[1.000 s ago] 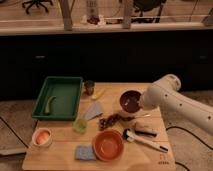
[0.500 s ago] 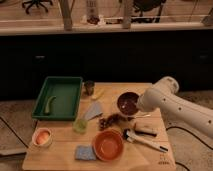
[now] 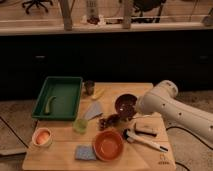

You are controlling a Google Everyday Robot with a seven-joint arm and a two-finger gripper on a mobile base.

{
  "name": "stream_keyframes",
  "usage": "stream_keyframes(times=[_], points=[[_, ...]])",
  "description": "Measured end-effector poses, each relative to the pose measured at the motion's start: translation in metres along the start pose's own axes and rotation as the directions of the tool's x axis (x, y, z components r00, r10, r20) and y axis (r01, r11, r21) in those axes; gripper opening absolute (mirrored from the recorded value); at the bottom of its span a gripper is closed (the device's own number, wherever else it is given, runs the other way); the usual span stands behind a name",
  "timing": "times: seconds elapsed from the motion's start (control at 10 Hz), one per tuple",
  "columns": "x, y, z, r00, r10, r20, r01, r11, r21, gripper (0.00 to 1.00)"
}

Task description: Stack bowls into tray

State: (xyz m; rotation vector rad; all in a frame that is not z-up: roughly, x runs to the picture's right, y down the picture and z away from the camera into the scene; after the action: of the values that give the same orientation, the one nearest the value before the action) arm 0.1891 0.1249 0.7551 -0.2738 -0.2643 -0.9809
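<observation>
A dark maroon bowl [image 3: 125, 103] sits right of the table's middle. An orange bowl [image 3: 109, 145] sits near the front edge. A small pale orange bowl [image 3: 42, 136] sits at the front left. The green tray [image 3: 67, 85] lies at the back left and holds one small green item [image 3: 49, 104]. My white arm [image 3: 170, 107] reaches in from the right. Its pale gripper [image 3: 130, 115] is at the near right rim of the maroon bowl.
On the wooden table [image 3: 120, 162] are a small dark cup [image 3: 89, 87], a yellow item [image 3: 99, 93], a grey cloth [image 3: 93, 111], a green cup [image 3: 80, 125], a blue sponge [image 3: 85, 152], a brown clump [image 3: 107, 121], a white-handled brush [image 3: 146, 142] and a tan block [image 3: 146, 128].
My arm has moved slightly left, bringing the gripper closer to the maroon bowl. The maroon bowl has moved slightly left and toward the front; the other bowls and tray have not moved.
</observation>
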Motion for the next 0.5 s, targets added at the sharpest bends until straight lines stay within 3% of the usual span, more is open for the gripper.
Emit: stream_keyframes(times=[0.5], points=[[-0.018,-0.003,-0.004,1.000,-0.006,0.016,0.006,1.000,0.022,0.08]])
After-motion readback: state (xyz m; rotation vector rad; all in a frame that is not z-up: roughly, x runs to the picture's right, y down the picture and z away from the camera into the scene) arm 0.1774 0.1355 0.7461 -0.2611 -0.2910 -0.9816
